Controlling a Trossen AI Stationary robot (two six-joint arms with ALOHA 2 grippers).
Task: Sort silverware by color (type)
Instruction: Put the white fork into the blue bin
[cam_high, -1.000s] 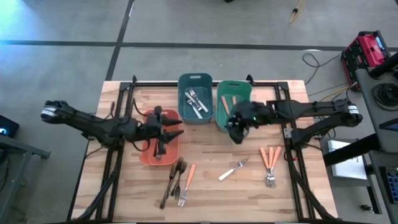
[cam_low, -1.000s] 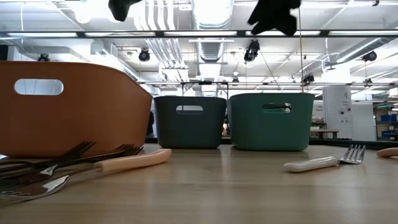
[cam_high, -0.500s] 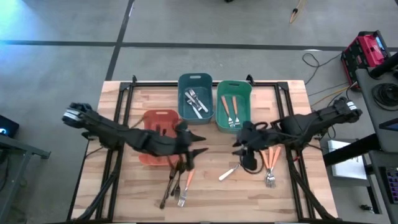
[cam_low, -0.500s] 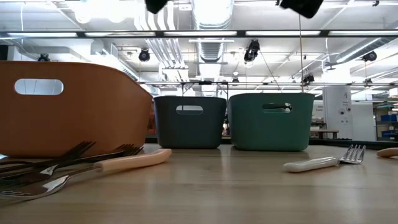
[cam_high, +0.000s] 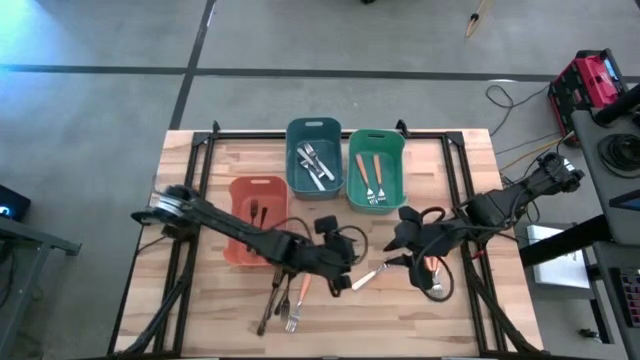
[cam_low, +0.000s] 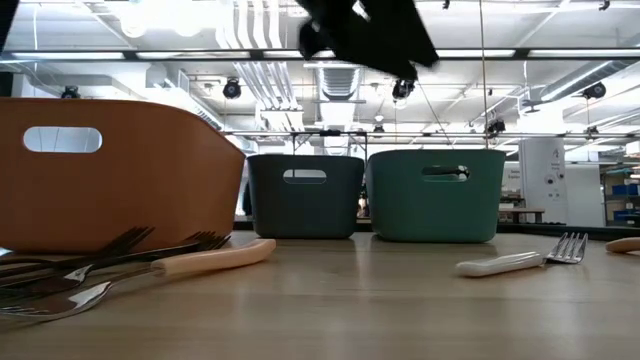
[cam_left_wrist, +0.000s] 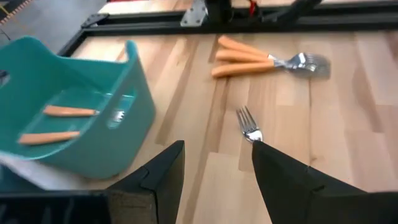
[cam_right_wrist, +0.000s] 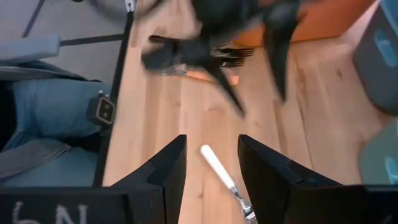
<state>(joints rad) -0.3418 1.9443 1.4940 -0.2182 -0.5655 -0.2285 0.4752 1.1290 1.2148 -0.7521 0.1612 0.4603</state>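
A pale-handled fork (cam_high: 368, 277) lies alone on the wooden table, between my two open grippers. My left gripper (cam_high: 345, 270) hovers just to its left, and its tines (cam_left_wrist: 249, 127) show beyond the left fingers. My right gripper (cam_high: 400, 255) hangs over the fork's right end, with the handle (cam_right_wrist: 219, 169) between the finger lines below. Three orange-handled forks (cam_left_wrist: 267, 59) lie side by side to the right. Dark forks and an orange-handled one (cam_high: 285, 295) are piled near the front edge.
Three bins stand at the back. The salmon bin (cam_high: 240, 245) holds two dark pieces, the blue bin (cam_high: 315, 125) holds silver pieces, and the green bin (cam_high: 377, 135) holds two orange-handled forks. A person's leg (cam_right_wrist: 37, 118) shows beside the table's near edge.
My left gripper has swung from over the salmon bin toward the right and near edge, sinking and rolling, to beside the pale-handled fork. My right gripper has swung from over the green bin toward the near edge, above the same fork. The silverware has stayed put.
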